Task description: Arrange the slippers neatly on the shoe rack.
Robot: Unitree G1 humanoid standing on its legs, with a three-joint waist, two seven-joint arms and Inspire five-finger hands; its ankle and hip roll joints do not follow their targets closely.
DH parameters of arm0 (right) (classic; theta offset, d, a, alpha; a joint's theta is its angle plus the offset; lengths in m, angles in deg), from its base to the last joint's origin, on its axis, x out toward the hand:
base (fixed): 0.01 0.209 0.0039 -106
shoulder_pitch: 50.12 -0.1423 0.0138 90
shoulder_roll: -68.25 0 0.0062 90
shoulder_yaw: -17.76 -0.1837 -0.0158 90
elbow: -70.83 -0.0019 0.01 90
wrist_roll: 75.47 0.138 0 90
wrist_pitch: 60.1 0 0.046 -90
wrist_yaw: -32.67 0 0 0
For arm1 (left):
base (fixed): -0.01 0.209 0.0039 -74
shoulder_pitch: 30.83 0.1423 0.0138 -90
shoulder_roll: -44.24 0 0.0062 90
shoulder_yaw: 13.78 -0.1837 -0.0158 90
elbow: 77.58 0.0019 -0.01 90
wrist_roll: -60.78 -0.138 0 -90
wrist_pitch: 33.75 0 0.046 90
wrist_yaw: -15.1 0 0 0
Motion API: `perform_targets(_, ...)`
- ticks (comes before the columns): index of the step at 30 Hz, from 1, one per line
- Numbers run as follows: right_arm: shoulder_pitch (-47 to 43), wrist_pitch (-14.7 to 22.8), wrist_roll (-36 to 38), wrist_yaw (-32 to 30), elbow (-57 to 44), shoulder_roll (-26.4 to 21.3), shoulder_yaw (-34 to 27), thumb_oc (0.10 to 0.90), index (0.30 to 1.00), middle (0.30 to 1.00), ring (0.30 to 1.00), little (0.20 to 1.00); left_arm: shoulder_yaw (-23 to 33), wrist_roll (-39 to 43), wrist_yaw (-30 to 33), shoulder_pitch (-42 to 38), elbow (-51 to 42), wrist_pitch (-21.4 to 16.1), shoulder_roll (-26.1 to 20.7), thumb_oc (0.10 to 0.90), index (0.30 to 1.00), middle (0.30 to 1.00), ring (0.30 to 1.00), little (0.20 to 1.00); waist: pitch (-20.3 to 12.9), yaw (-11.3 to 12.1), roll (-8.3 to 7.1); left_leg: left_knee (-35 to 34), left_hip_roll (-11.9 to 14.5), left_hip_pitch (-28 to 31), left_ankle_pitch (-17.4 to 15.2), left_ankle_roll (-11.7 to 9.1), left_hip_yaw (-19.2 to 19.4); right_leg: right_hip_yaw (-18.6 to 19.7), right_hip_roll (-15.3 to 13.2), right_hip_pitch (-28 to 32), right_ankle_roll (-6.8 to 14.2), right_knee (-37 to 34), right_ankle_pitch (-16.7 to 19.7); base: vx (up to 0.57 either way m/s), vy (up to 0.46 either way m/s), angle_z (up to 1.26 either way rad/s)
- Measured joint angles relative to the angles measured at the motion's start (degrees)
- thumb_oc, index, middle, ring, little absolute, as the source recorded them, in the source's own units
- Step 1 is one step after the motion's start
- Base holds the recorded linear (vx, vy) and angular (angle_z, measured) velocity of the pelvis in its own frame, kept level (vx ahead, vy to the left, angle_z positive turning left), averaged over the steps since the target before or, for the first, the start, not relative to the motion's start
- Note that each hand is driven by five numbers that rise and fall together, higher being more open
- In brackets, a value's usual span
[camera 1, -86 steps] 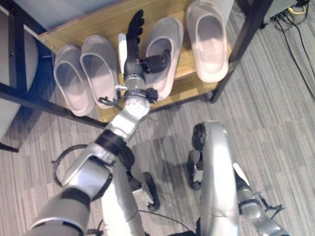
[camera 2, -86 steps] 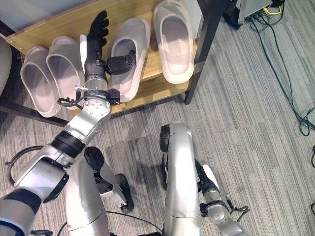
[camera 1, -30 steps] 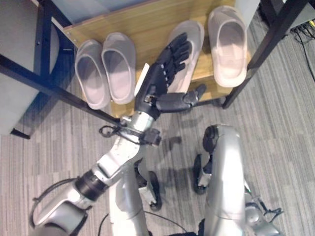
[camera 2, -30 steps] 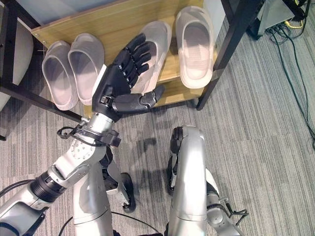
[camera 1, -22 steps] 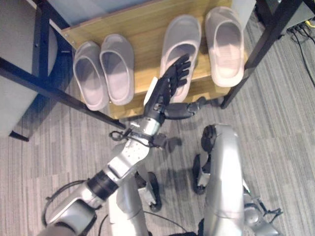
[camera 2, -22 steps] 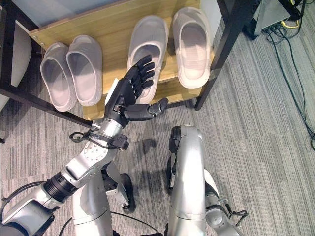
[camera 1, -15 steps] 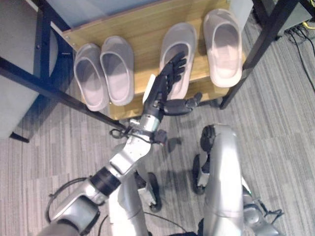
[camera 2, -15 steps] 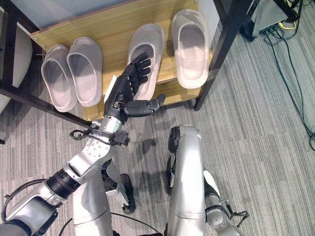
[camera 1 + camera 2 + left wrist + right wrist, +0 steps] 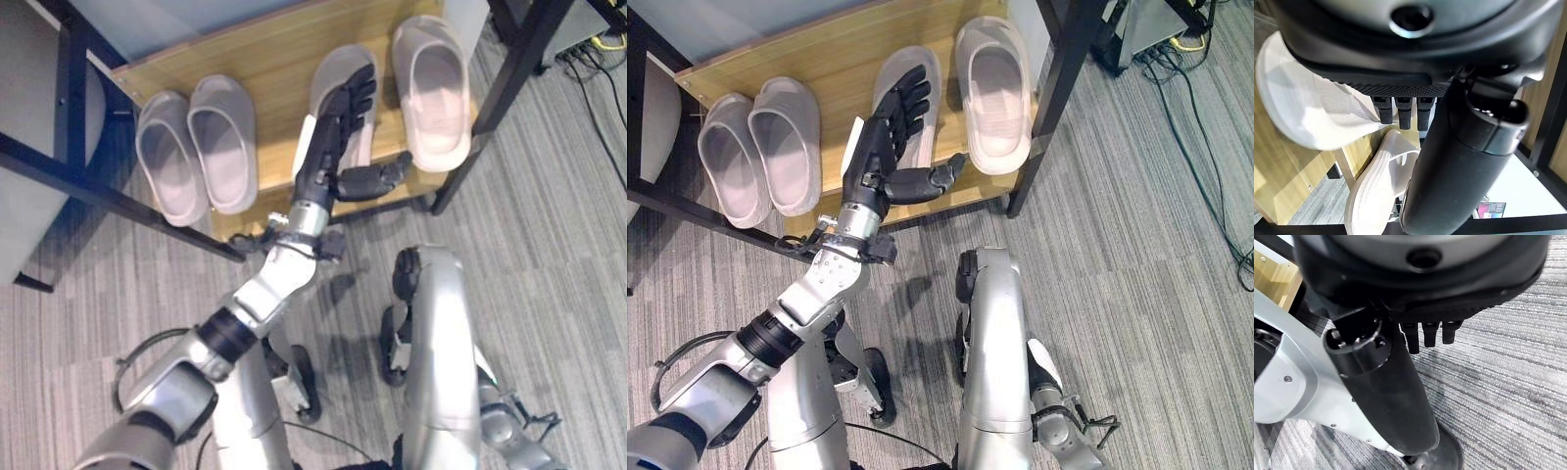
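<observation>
Four pale slippers lie on the wooden shoe rack (image 9: 274, 59). One pair sits side by side at the left (image 9: 162, 166) (image 9: 223, 142). The other pair is at the right: one slipper (image 9: 343, 73) is partly covered by my left hand, and the other (image 9: 431, 88) lies just beside it. My left hand (image 9: 331, 147) is open over that covered slipper, fingers straight and pointing into the rack, thumb (image 9: 377, 178) sticking out to the right. Whether it touches the slipper is unclear. My right hand (image 9: 1386, 396) hangs low over the carpet, fingers (image 9: 1425, 335) relaxed and holding nothing.
A black frame post (image 9: 509, 88) stands right of the rack, and a black bar (image 9: 98, 191) crosses in front of the left pair. Loose cables (image 9: 598, 88) lie on the grey carpet at the far right. A grey panel (image 9: 29, 117) is at the left.
My left hand, further to the left earlier, is now over the third slipper. The view has shifted slightly. The third slipper has turned, now more in line with the fourth.
</observation>
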Motion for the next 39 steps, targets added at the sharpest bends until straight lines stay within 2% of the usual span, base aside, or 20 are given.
perform_targets(8, -0.57, 0.02, 0.05, -0.01, 0.31, -0.10, 1.05, 0.800, 0.900, 0.900, 0.900, 0.900, -0.06, -0.13, 1.20, -2.86, 4.24, 0.07, 2.20, 0.800, 0.900, 0.900, 0.900, 0.900, 0.27, -0.92, -0.49, 0.02, 0.07, 0.20, 0.03, 0.06, 0.11, 0.11, 0.42, 0.00, 0.06, 0.07, 0.03, 0.00, 0.000, 0.00)
perform_targets(24, -1.70, 1.21, 1.88, -0.01, 4.06, -0.06, 2.06, 0.800, 0.900, 0.900, 0.900, 0.900, -0.09, -1.71, 2.14, -7.00, 10.72, 0.33, 2.08, 0.800, 0.900, 0.900, 0.900, 0.900, 0.31, -1.07, -0.84, 0.11, 0.10, 0.29, 0.03, 0.08, 0.16, 0.22, 0.73, 0.05, 0.26, 0.17, 0.13, 0.00, 0.000, 0.00)
perform_targets(35, -1.67, 1.24, 2.21, -0.05, 4.54, 0.00, 3.19, 0.800, 0.900, 0.900, 0.900, 0.900, 0.09, -1.26, 2.73, -7.27, 9.66, 0.55, 1.98, 0.800, 0.900, 0.900, 0.900, 0.900, 0.31, -1.24, -1.04, 0.66, 0.07, 0.21, 0.03, 0.07, 0.15, 0.33, 0.67, 0.08, 0.30, 0.66, 0.14, 0.00, 0.000, 0.00)
perform_targets(39, -1.53, 1.18, 2.17, -0.20, 4.59, 0.17, 3.21, 0.800, 0.900, 0.900, 0.900, 0.900, 2.99, -1.06, 3.90, -1.97, 2.29, -0.55, 1.78, 0.800, 0.900, 0.900, 0.900, 0.900, 0.30, -0.70, -1.03, 0.66, 0.07, 0.10, 0.01, 0.02, 0.12, 0.31, 0.55, 0.03, 0.28, 0.70, 0.14, 0.00, 0.000, 0.00)
